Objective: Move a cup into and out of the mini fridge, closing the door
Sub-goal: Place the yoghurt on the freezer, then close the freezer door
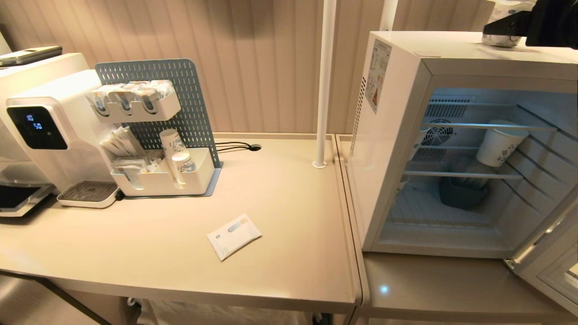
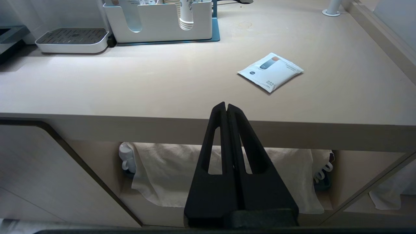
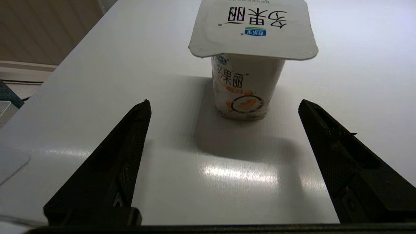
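On my right gripper [image 3: 224, 104] the jaws stand wide apart with nothing between them. Just ahead of the fingertips, clear of both, the cup [image 3: 245, 84] stands upright on the flat white top of the mini fridge [image 3: 97, 97]. Its long axis is vertical: narrow base down on the panel, wide sealed rim up, the printed side with the orange-brown picture facing my wrist camera. It is not tilted, and it throws a soft shadow toward the gripper.

From the head camera I see that same arm only as a dark shape at the top right corner, above the fridge's roof, with the cup mostly hidden behind it. Below, the door [image 1: 553, 266] is swung open to the right, and the lit interior shows wire shelves, a round fan at the back, a patterned paper cup [image 1: 499, 144] on the lower shelf and a dark tub [image 1: 463, 192] lower down.

My left gripper [image 2: 226, 109] has its jaws pressed together, empty, parked low in front of the counter edge. On the counter [image 1: 280, 189] lie a white sachet [image 1: 234, 235] and, farther back, a white organiser tray [image 1: 162, 180] beside a water dispenser [image 1: 45, 131].
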### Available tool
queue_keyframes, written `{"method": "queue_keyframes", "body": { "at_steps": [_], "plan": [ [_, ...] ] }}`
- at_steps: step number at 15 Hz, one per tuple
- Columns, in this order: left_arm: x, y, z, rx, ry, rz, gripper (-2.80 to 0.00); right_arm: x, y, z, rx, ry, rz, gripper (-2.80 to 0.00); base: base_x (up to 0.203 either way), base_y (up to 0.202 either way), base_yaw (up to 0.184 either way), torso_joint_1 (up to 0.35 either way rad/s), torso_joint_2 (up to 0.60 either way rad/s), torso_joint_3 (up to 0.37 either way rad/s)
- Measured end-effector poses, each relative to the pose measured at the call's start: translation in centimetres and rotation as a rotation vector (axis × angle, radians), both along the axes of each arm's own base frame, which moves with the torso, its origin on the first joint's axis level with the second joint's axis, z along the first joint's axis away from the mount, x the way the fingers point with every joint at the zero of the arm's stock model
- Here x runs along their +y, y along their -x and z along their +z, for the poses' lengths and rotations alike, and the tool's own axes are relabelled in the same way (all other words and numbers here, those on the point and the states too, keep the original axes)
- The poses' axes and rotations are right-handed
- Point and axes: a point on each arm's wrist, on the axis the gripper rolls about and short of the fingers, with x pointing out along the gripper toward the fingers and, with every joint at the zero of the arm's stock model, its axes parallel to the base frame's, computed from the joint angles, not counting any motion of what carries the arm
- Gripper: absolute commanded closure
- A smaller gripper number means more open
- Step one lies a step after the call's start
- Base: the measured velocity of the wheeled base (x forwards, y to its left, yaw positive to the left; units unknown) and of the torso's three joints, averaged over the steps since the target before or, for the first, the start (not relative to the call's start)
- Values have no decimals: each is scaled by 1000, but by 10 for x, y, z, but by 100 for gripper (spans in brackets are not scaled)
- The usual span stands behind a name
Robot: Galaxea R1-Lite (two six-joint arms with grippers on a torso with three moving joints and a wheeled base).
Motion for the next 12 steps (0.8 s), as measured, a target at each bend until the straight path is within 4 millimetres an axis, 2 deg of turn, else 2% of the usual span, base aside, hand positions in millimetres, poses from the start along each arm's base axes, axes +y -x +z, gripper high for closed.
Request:
{"method": "queue_keyframes", "body": {
  "at_steps": [3,4,9,12],
  "plan": [
    [0,0,0,0,-1,0,0,-2,31,1,-9,1,0,-280,0,0,0,0,0,0],
    [0,0,0,0,-1,0,0,-3,41,0,-9,2,-3,0,0,0,0,0,0,0],
    [0,0,0,0,-1,0,0,-12,113,-4,-50,2,-63,0,0,0,0,0,0,0],
    [0,0,0,0,-1,0,0,-24,160,-6,-107,3,-327,0,0,0,0,0,0,0]
  ]
}}
